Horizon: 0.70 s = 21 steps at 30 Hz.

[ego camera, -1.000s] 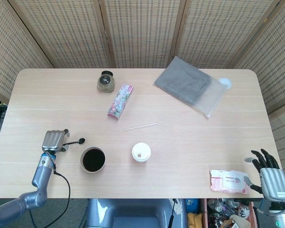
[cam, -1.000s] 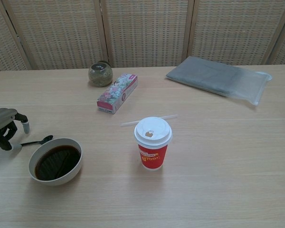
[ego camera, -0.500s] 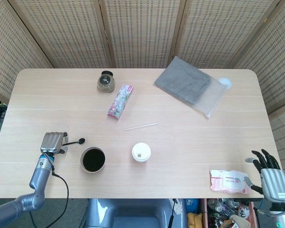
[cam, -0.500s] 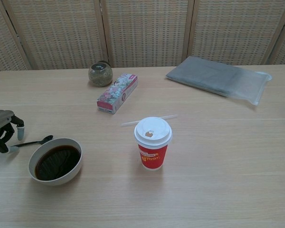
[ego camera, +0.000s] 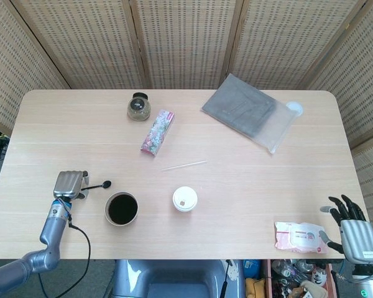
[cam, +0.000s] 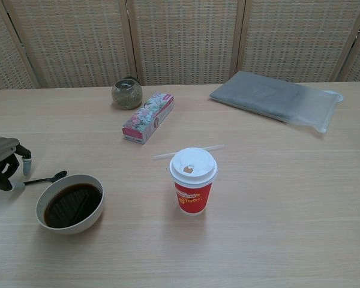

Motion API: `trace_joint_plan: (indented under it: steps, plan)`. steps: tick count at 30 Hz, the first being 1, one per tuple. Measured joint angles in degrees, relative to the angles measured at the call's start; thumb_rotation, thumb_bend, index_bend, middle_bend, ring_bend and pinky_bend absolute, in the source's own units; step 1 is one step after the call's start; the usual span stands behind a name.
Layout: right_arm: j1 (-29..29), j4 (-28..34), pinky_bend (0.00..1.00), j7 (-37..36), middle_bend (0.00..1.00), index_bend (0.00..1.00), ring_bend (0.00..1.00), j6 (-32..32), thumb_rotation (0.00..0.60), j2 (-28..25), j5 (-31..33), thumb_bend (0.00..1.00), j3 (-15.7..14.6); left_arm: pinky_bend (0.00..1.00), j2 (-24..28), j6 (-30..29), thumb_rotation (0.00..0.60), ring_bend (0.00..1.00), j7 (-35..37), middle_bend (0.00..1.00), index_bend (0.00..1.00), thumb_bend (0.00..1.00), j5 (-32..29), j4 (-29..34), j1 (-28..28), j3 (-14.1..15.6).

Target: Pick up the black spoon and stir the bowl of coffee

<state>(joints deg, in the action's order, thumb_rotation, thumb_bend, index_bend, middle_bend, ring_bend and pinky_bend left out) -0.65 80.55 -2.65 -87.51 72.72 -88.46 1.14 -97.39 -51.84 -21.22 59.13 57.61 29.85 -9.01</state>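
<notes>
Currently the black spoon [cam: 45, 179] lies on the table [ego camera: 248, 186] just left of the bowl of coffee [cam: 70, 204], unlifted and no stirring begun. The left hand [cam: 5, 163] curls over the handle end; whether it grips cannot be told. Only the head view shows the right hand [ego camera: 350, 223], fingers apart, holding nothing.

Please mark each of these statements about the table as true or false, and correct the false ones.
1. The bowl holds dark coffee. True.
2. The black spoon stands inside the bowl. False: it lies on the table beside the bowl, its handle at the left hand.
3. The paper cup has a white lid on it. True.
4. The right hand holds the pink packet. False: it is beside the packet, fingers spread, holding nothing.
5. The straw is stuck in the cup. False: it lies flat on the table.
</notes>
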Motion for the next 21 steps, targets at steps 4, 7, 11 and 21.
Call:
trace_joint_plan:
  steps: [4,7,11,21]
  plan:
    - [0.1,0.0,0.19,0.0,0.27,0.37,0.11,0.0,0.6,-0.1,0.1,0.38,0.0,0.7,0.1,0.2,0.6,0.73,-0.2,0.79,0.52,0.41,-0.1,0.2,0.2,0.0]
    - [0.2,0.0,0.19,0.0,0.27,0.37,0.11,-0.1,0.6,-0.1,0.1,0.38,0.0,0.7,0.2,0.5,0.6,0.73,-0.4,0.79,0.52,0.45,-0.2,0.3,0.3,0.2]
    - [0.3,0.0,0.19,-0.1,0.27,0.37,0.11,-0.2,0.6,-0.2,0.1,0.38,0.0,0.7,0.4,0.6,0.6,0.73,-0.4,0.79,0.52,0.45,-0.4,0.9,0.4,0.1]
    - [0.4,0.0,0.19,-0.3,0.27,0.37,0.11,-0.4,0.6,-0.3,-0.1,0.38,0.0,0.7,1.6,0.2,0.6,0.73,-1.9,0.79,0.52,0.45,-1.3,2.7,-0.1,0.8]
